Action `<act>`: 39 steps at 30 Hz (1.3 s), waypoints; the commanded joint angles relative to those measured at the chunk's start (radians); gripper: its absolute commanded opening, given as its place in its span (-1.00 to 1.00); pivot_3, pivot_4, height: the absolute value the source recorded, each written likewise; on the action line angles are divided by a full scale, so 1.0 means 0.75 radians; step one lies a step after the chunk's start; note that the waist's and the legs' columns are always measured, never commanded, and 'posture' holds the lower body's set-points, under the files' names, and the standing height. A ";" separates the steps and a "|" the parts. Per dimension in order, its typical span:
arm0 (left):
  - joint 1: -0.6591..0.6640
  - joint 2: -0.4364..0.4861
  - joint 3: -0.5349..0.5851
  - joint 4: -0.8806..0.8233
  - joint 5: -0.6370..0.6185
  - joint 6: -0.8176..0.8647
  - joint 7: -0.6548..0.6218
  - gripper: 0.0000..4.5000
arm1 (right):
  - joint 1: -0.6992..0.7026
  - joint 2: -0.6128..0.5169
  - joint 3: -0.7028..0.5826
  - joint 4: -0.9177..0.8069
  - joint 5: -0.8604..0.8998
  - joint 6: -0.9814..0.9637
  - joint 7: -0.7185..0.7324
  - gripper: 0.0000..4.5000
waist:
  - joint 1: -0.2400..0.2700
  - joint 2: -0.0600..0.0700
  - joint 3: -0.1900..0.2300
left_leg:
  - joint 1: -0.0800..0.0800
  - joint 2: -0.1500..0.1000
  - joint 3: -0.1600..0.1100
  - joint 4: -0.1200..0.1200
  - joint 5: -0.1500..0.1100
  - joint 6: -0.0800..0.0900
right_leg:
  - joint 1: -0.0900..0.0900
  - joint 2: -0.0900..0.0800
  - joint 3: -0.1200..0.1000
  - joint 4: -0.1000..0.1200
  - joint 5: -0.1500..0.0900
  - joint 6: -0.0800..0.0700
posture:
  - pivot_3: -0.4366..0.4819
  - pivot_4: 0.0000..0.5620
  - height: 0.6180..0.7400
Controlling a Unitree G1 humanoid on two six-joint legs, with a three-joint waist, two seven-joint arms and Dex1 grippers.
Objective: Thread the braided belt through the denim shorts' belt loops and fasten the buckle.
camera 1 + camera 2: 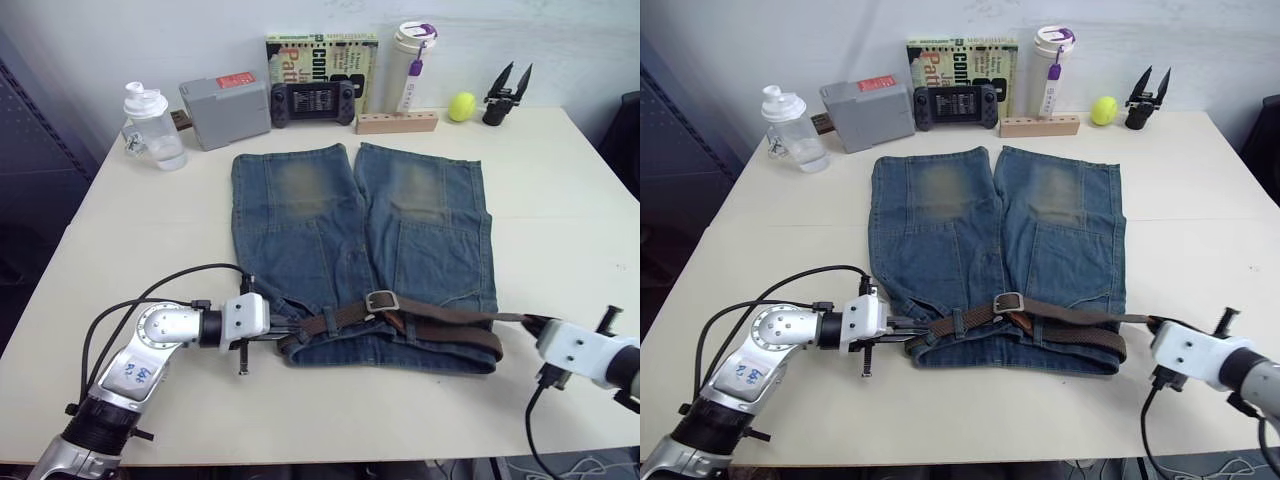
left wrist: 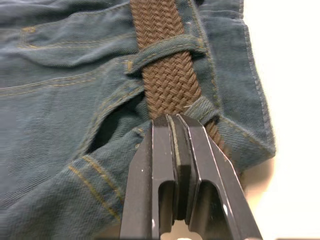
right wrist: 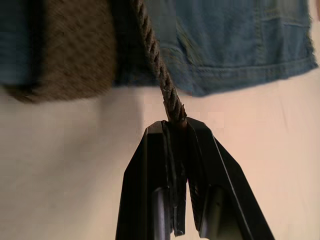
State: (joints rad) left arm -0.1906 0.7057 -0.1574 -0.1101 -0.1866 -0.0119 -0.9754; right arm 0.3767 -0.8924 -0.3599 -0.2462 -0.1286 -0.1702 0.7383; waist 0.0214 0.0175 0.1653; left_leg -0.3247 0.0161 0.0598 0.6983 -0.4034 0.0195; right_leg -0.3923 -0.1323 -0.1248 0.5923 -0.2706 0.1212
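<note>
1. Braided belt point(image 1: 440, 325) lying along the waistband of one pair of denim shorts point(image 1: 360, 255), near the front edge of a pale tabletop point(image 1: 560, 250); legs pointing toward the far edge, where a white wall rises behind.
2. Along the far edge, from the left corner: one clear bottle point(image 1: 152, 127), one grey box point(image 1: 224, 111), one black handheld console point(image 1: 312, 103), one book point(image 1: 322, 60) upright against the wall, one wooden block point(image 1: 397, 123), one white tumbler point(image 1: 412, 65), one yellow ball point(image 1: 461, 106), one spare black gripper point(image 1: 507, 95).
3. One silver buckle point(image 1: 380, 301) resting at mid-waistband, strap running both ways from it.
4. Left gripper point(image 1: 285, 335) at the waistband's left end, fingers pressed together with denim and the strap just beyond the tips, seen in the left wrist view point(image 2: 172, 120).
5. Two belt loops point(image 2: 165, 50) crossing the woven strap just beyond those tips, strap passing under both.
6. Right gripper point(image 1: 530, 320) just off the shorts' right side, fingers pinching the strap's narrow end point(image 3: 175, 120); belt stretched edge-on from the tips back to the waistband.
</note>
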 commanded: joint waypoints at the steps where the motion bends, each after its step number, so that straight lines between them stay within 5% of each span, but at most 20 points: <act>1: 0.062 0.024 0.111 -0.012 -0.027 0.000 0.030 -0.98 | -0.027 0.045 0.101 -0.048 -0.009 0.111 0.007 -1.00 | 0.000 0.001 0.001 | 0.000 0.000 0.000 0.000 0.000 0.000 | 0.000 0.000 0.000 0.000 0.000 0.000 | -0.05 -0.47 0.76; 3: 0.093 0.026 0.156 -0.039 -0.053 -0.004 0.044 -0.98 | -0.038 0.069 0.144 -0.045 -0.007 0.182 0.005 -1.00 | -0.005 0.000 0.001 | 0.000 0.001 0.001 0.000 0.000 0.000 | -0.001 0.000 0.000 0.001 0.000 0.000 | -0.05 -0.47 0.76; 5: 0.156 0.046 0.223 -0.085 -0.086 0.013 0.042 -0.64 | -0.040 0.070 0.111 -0.012 0.004 0.231 0.002 -0.51 | -0.011 -0.003 0.001 | 0.000 0.004 0.001 0.000 -0.001 -0.001 | 0.000 0.001 -0.001 0.000 0.000 0.000 | -0.05 -0.47 0.76; 9: 0.269 0.084 0.429 -0.223 -0.273 0.158 0.043 -0.08 | 0.027 0.011 -0.067 -0.067 0.235 0.395 0.188 0.06 | -0.012 -0.004 0.002 | -0.001 0.004 0.000 0.000 -0.001 -0.001 | 0.000 0.000 -0.001 -0.001 0.000 0.000 | -0.05 -0.47 0.76; 14: 0.344 0.133 0.606 -0.378 -0.423 0.327 0.056 0.87 | 0.065 -0.083 -0.280 -0.168 0.483 0.588 0.394 1.00 | 0.008 -0.002 0.004 | -0.009 0.004 -0.008 0.003 -0.001 -0.001 | -0.001 -0.002 -0.007 -0.002 0.000 -0.001 | -0.05 -0.47 0.76; 24: 0.363 0.163 0.733 -0.538 -0.614 0.583 0.098 0.96 | -0.370 -0.018 -0.392 -0.219 1.040 1.091 0.262 1.00 | 0.000 0.003 0.008 | -0.012 0.004 -0.009 0.003 -0.001 -0.001 | -0.005 0.000 -0.007 -0.002 0.000 -0.001 | -0.05 -0.47 0.76; 39: 0.360 0.143 0.741 -0.546 -0.588 0.611 0.162 0.96 | -0.370 0.030 -0.296 -0.229 1.033 1.161 0.127 1.00 | 0.003 0.002 0.008 | -0.013 -0.002 -0.009 0.003 0.000 -0.002 | -0.005 0.002 -0.007 -0.001 0.000 -0.001 | -0.05 -0.47 0.76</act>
State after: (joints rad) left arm 0.0877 0.8124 0.3757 -0.4991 -0.6247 0.4570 -0.8604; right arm 0.0996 -0.8771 -0.5651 -0.3965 0.6361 0.7054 0.8382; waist 0.0238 0.0192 0.1716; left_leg -0.3347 0.0145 0.0531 0.7005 -0.4037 0.0179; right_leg -0.3961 -0.1311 -0.1298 0.5911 -0.2705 0.1208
